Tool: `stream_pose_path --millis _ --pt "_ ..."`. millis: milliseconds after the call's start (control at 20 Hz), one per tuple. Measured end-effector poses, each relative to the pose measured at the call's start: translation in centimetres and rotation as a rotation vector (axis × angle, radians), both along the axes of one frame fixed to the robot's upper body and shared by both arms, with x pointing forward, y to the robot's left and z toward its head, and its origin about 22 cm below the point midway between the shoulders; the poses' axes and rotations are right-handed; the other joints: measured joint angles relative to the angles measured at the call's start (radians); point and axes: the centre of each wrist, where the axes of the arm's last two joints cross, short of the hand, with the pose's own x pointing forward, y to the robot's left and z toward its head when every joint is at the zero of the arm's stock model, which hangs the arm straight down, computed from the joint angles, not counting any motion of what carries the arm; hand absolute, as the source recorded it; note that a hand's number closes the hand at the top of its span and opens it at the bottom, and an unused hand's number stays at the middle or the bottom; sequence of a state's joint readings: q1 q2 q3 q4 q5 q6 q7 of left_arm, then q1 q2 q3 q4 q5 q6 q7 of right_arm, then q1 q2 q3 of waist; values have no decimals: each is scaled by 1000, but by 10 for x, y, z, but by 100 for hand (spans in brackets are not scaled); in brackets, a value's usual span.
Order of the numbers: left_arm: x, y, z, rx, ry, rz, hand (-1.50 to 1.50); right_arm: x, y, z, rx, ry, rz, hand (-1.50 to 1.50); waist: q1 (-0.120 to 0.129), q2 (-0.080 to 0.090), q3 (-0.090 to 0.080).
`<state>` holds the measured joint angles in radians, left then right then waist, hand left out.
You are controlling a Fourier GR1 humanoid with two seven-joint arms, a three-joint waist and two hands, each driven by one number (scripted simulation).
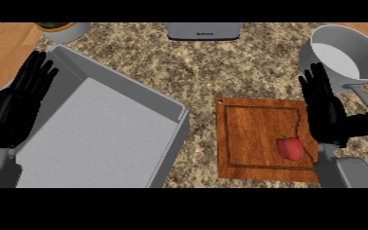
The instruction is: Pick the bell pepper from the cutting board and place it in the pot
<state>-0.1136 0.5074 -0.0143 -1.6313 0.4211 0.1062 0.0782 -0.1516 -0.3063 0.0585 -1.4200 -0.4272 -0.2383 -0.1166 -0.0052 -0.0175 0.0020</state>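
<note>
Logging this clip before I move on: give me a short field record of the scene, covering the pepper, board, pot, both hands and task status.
bell pepper: red, lying on the cutting board's near right part
cutting board: wooden, on the counter, right of centre
pot: grey, far right, beyond the board
tray: large grey, left side
left hand: open, fingers up, at left edge
right hand: open, fingers up, beside the board's right edge
task status: pepper not yet picked
</note>
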Motion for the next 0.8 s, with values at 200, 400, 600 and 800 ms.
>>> stream_pose_path --millis 200,400,600,800 --pt "-10 2 1 56 -26 31 0 -8 -21 38 -185 -285 61 150 -25 -13 29" --pt "-21 5 -7 80 -8 84 0 -16 -67 83 -509 -526 -34 -150 -85 -29 28" --pt "-31 -13 -31 21 -7 130 0 -48 -92 71 -685 -668 -175 -150 -101 -13 14" --pt "-35 -38 -52 -15 -24 142 0 -87 -87 46 -754 -839 -157 -150 -93 -3 5"
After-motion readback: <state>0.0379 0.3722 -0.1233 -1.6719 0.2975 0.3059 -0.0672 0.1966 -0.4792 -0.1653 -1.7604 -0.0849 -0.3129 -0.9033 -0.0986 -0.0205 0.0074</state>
